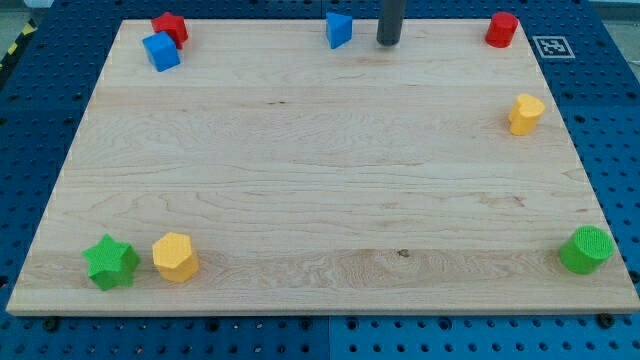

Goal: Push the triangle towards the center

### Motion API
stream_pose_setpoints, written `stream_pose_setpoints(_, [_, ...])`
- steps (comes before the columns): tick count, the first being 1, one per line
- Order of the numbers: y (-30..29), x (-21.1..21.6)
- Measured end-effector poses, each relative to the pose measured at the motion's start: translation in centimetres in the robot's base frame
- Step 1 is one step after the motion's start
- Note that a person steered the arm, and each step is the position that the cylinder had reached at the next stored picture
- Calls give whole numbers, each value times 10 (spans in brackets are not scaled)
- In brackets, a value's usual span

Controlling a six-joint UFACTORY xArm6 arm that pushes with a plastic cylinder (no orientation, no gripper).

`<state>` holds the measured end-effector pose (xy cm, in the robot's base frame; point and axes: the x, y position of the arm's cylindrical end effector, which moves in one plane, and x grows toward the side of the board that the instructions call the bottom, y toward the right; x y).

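A blue triangle block (339, 29) sits at the top edge of the wooden board (320, 170), near the middle. My tip (388, 43) is on the board just to the view's right of the triangle, with a small gap between them. The dark rod runs up out of the view's top.
A blue cube (160, 51) and a red star block (171, 27) touch at the top left. A red cylinder (501, 29) stands at the top right, a yellow block (525, 114) below it. A green cylinder (586, 250) is at the bottom right. A green star (110, 262) and a yellow hexagon (176, 257) are at the bottom left.
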<state>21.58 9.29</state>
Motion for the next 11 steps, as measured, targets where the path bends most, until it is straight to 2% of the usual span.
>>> stream_pose_setpoints(1, [-12, -22])
stream_pose_setpoints(3, [-83, 1])
stream_pose_setpoints(5, [-118, 11])
stream_pose_setpoints(8, [-118, 62])
stream_pose_setpoints(11, [-109, 70])
